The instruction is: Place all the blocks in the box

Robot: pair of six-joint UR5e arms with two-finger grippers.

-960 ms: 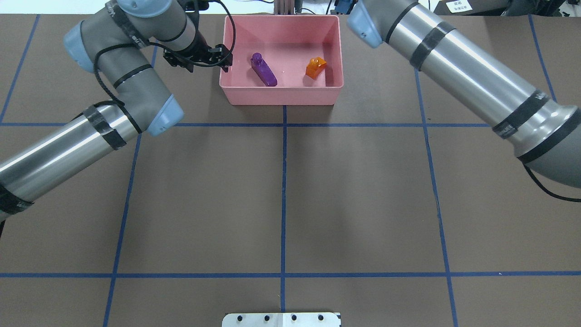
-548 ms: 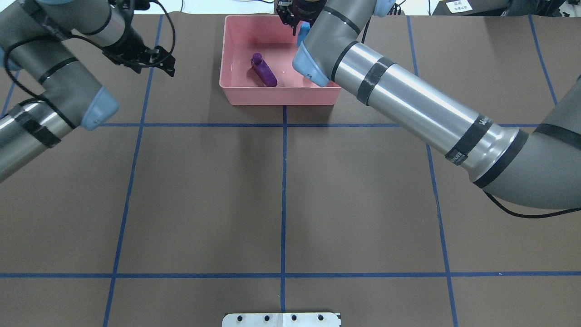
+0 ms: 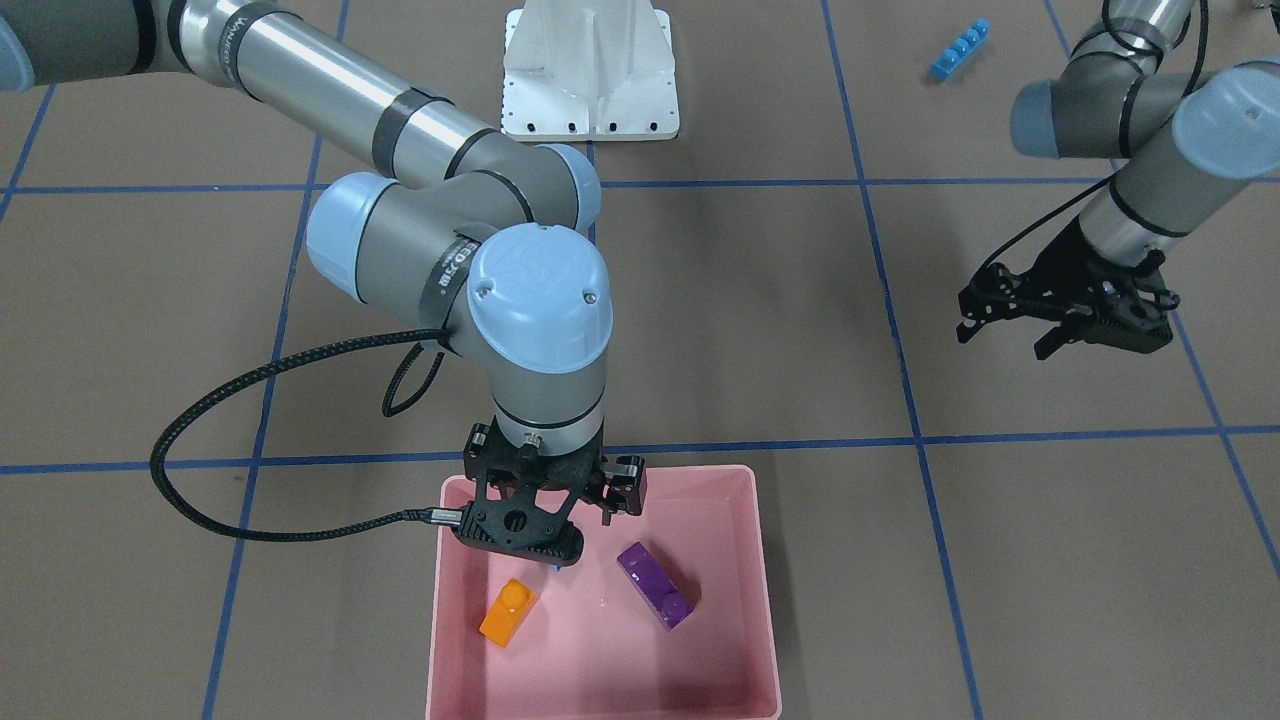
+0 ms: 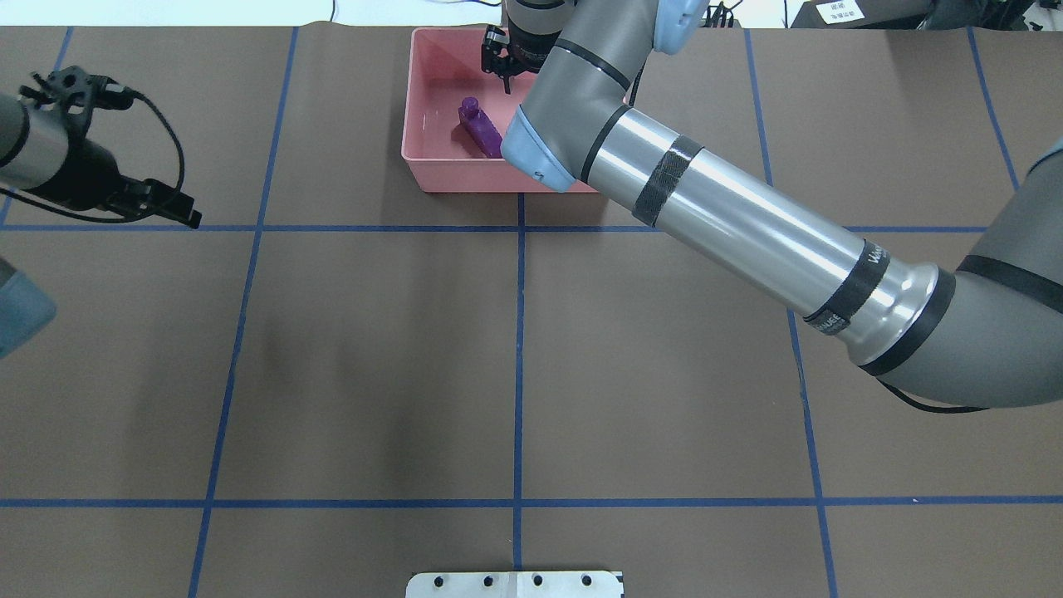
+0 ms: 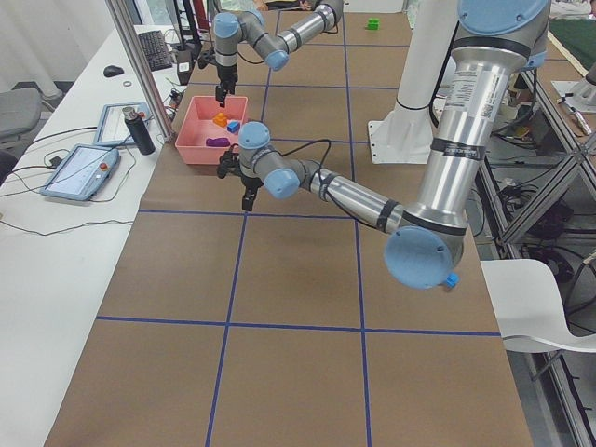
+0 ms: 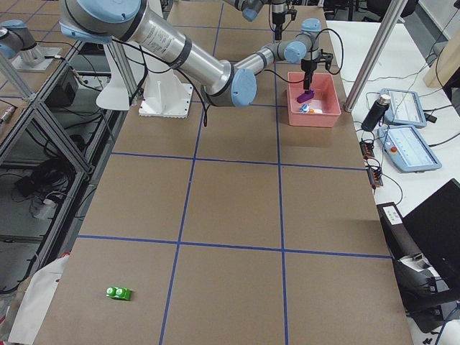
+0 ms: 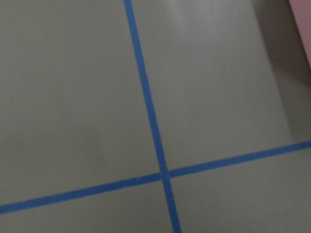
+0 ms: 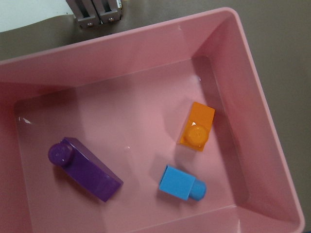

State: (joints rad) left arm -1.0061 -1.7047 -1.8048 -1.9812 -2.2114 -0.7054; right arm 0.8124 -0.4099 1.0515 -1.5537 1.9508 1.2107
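The pink box (image 3: 762,600) holds a purple block (image 8: 85,167), an orange block (image 8: 197,126) and a small light-blue block (image 8: 182,184), all lying loose on its floor. My right gripper (image 3: 545,545) hangs open over the box's robot-side end, holding nothing. In the overhead view the right arm covers the box (image 4: 448,174) except its left part with the purple block (image 4: 482,133). My left gripper (image 3: 1000,338) is open and empty above bare table, well away from the box. A long light-blue block (image 3: 960,48) lies near the left arm's base. A green block (image 6: 118,292) lies at the table's far right end.
The white robot base (image 3: 590,70) stands at the table's robot-side edge. Blue tape lines (image 7: 150,116) divide the brown table into squares. Tablets and a dark bottle (image 5: 138,130) sit on the white bench beyond the box.
The right arm swung in over the box and the small light-blue block it carried now lies on the box floor. The left arm drew back leftward, away from the box.
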